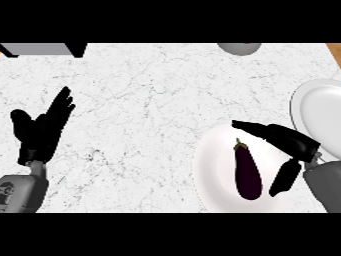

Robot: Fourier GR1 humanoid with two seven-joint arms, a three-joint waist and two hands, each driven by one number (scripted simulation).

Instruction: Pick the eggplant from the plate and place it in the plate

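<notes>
The eggplant (248,172) is laid lengthwise on the near plate (216,165). The right hand (295,141) is held just beside it, fingers (254,127) apart and clamped on nothing. A second plate (335,117) is set farther right. The left hand (38,131) is seen open at the tabletop's (151,100) left.

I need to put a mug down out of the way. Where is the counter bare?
The counter's middle is bare, between the left hand and the near plate. The right-edge plate holds nothing. Crowded lower right: the right hand beside the eggplant.
</notes>
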